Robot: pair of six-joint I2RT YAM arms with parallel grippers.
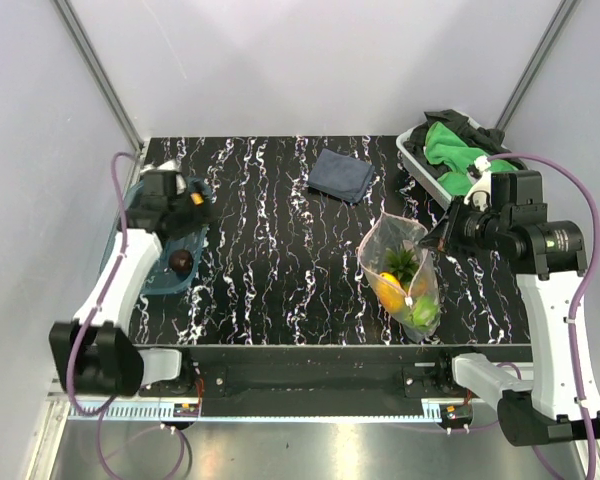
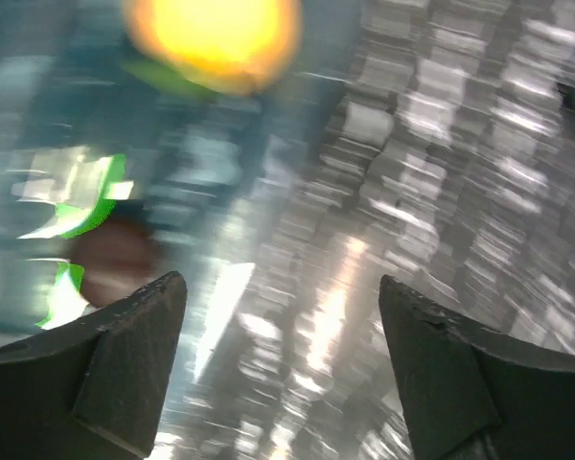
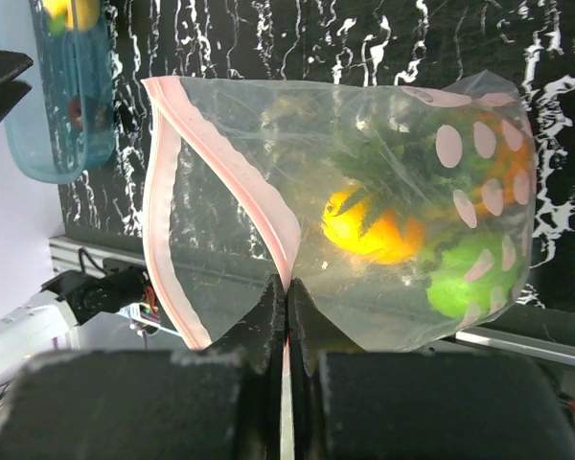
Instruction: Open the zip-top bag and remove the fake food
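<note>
The right gripper (image 3: 287, 287) pinches shut on the bag (image 1: 405, 270) at its pink mouth edge, lifting it at the table's (image 1: 280, 250) right front so the food (image 3: 369, 230) inside is reachable, while the left gripper (image 2: 280, 280) hangs wide and empty over the tub (image 1: 152, 283).

Black white-veined table (image 1: 280, 265) with translucent blue tub (image 1: 156, 284), folded dark cloth (image 1: 341, 174), zip-top bag (image 1: 392, 240), pale bin (image 1: 416, 160)

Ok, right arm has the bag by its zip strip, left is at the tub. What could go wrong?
The right jaws pinch only one lip of the zip-top bag; the fake food weighing its far end might pull it free. The left jaws stand open over the blue tub, so the other lip hangs unsupported.
</note>
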